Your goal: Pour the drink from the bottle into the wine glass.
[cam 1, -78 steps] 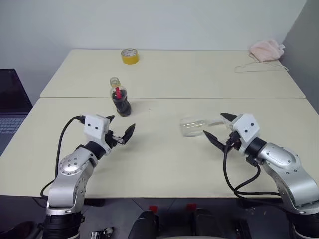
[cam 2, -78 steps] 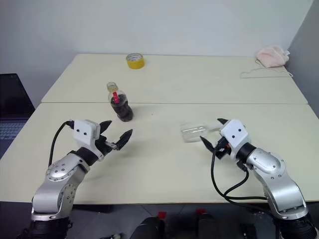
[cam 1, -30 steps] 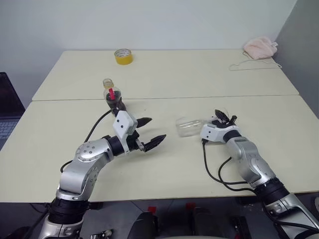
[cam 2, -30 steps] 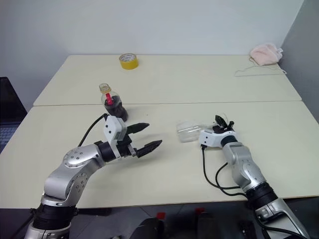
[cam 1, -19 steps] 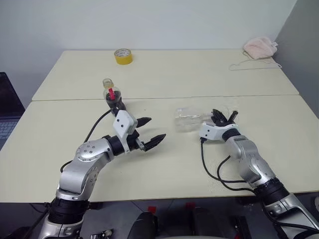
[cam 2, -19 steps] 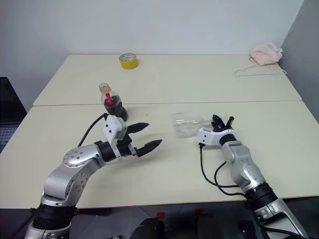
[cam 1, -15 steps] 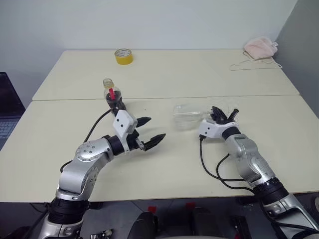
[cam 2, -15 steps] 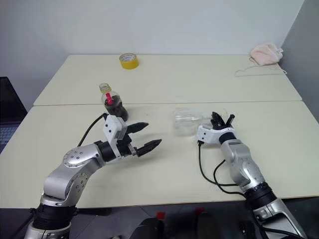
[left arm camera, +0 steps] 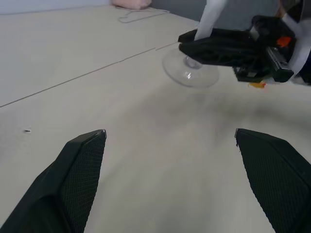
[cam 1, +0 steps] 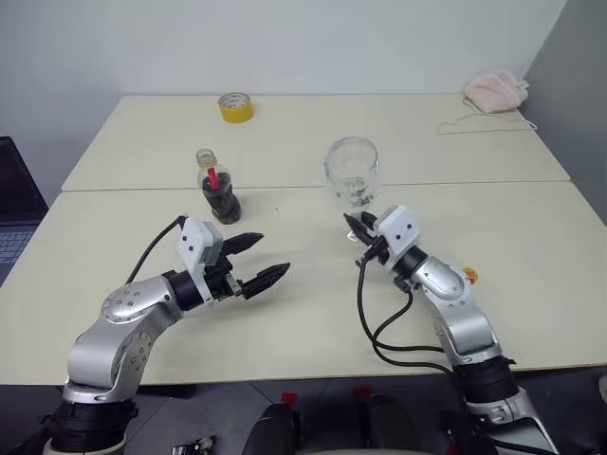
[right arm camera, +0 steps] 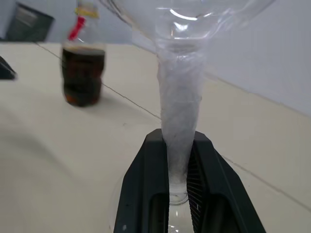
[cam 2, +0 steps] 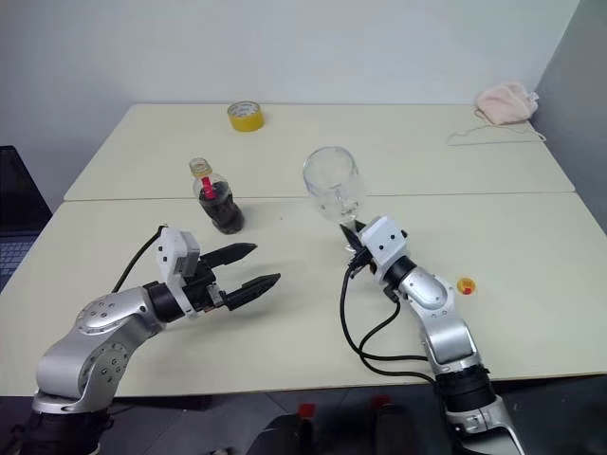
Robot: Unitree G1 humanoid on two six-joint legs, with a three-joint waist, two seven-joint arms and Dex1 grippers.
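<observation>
My wine glass [cam 1: 352, 169] is clear and stemmed, its round bowl empty; it stands upright over the near table with its bowl up, and its stem [right arm camera: 179, 126] is clamped between my right gripper's [right arm camera: 177, 194] two black fingers; its flat round base sits low by the table, though I cannot tell if it touches. My bottle [cam 1: 217, 186] is small, squat and clear, yellow-capped with a red neck label; it stands upright, well to the glass's left; the drink [right arm camera: 82, 73] in it is dark brown-red.
</observation>
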